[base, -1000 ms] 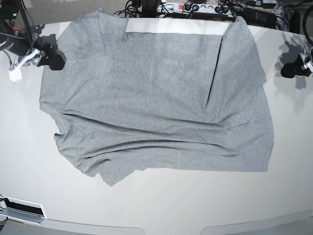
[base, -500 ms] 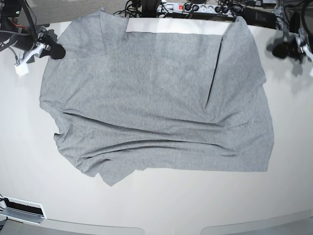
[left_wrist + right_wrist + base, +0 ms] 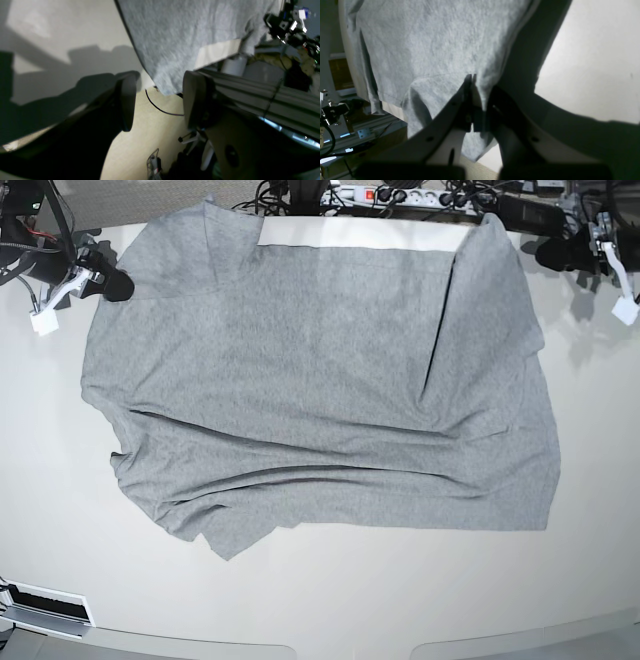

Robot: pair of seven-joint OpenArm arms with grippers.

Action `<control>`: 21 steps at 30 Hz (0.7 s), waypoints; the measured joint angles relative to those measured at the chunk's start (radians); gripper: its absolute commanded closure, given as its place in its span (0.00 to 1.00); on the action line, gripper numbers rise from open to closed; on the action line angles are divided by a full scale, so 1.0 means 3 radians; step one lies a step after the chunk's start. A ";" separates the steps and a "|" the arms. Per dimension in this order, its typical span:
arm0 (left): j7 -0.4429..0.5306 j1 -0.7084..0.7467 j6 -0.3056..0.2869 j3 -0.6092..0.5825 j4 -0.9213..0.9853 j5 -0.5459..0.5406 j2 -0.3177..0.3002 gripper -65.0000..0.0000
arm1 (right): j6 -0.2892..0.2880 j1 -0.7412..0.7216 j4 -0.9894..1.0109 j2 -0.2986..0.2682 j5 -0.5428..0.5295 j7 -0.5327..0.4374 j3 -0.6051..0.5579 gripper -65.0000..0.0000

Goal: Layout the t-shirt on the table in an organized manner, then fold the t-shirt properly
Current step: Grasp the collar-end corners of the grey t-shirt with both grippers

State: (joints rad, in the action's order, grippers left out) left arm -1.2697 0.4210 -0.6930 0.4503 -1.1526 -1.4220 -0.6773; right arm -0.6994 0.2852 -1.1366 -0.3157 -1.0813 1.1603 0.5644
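1. The bench (image 3: 320,610): glossy off-white top with curved edges, much larger than what lies on it. Broad bare margins run along the near side and both flanks; the far edge is mostly bare.
2. The t-shirt (image 3: 320,390): heather-grey, spread across the middle and far part of the bench, plain side up. Its near hem lies slanted, with long creases running across the lower half and one fold line down the base view's right part. Both far corners reach the far edge of the bench; the left wrist view shows one corner hanging over it.
3. Room beyond the far edge: a power strip (image 3: 400,195) and tangled cables; a pale floor shows below in the left wrist view.
4. Right hand (image 3: 112,283): at the shirt's far corner on the base view's left, jaws closed on a pinch of the t-shirt's cloth near its edge.
5. Left hand (image 3: 548,252): near the far corner on the base view's right, jaws spread apart and holding nothing, apart from the cloth.
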 measured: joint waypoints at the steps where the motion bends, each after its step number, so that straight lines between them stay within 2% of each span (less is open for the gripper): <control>1: -0.0018 0.0000 0.0001 0.0000 0.0001 0.0076 0.0015 0.51 | 0.0000 0.0000 0.0000 0.0000 0.0000 0.0000 0.0000 1.00; 5: 0.0074 0.0009 0.0001 0.0000 0.0001 0.0223 0.0078 0.51 | 0.0000 0.0001 0.0000 0.0000 -0.0001 0.0001 0.0000 1.00; 10: 0.0401 0.0001 0.0003 0.0000 0.0001 0.0673 0.0146 0.51 | 0.0000 -0.0001 0.0000 0.0000 -0.0001 0.0001 0.0000 1.00; 15: 0.0484 0.0000 0.0004 -0.0046 0.0001 0.0666 0.0211 0.51 | 0.0001 0.0000 0.0000 0.0000 -0.0041 0.0001 0.0000 1.00; 19: 0.0539 -0.0011 -0.0003 -0.0357 -0.0013 0.0587 0.0228 0.51 | 0.0001 -0.0020 0.0000 0.0000 -0.0039 0.0004 0.0000 1.00; 21: 0.0708 -0.0018 -0.0027 -0.0516 -0.0017 0.0565 0.0247 0.51 | 0.0003 -0.0039 0.0000 -0.0001 -0.0038 0.0014 0.0000 1.00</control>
State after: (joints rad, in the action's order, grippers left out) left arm -1.0573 0.4156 -0.7010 0.2955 -1.1576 -1.2526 -0.6033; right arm -0.6987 0.2733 -1.1366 -0.3161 -1.0927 1.1645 0.5644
